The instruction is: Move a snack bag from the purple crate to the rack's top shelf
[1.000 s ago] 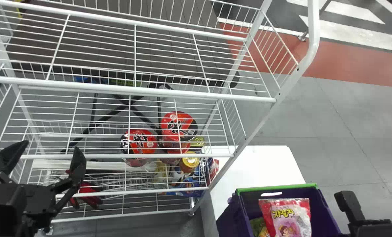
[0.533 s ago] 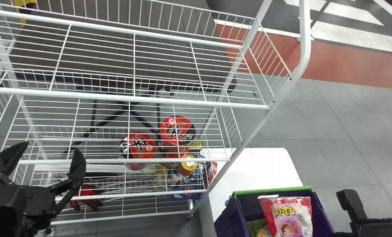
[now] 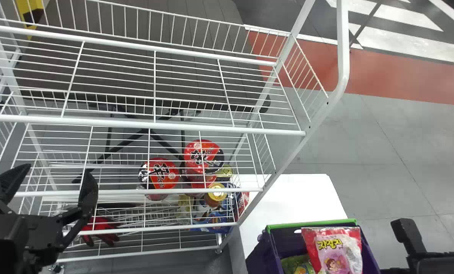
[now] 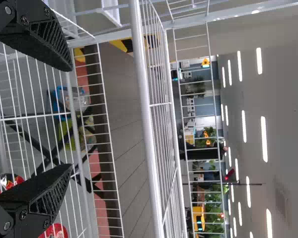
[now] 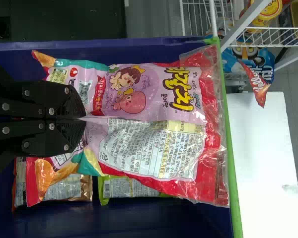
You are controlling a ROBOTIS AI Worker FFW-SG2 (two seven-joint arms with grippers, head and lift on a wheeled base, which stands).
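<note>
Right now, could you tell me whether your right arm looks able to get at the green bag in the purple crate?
Probably not: the right gripper has its jaws closed on the pink snack bag, which lies over part of the green bag.

Head: high, facing down
Left wrist: close, level across wire rack (image 4: 144, 99)
Right wrist: close, down into purple crate (image 5: 139, 220)
All share: rack

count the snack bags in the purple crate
3 in view: the pink-and-red bag on top, pinched by the right gripper, and a green bag and a bronze-edged bag beneath it. More may be hidden underneath.
</note>
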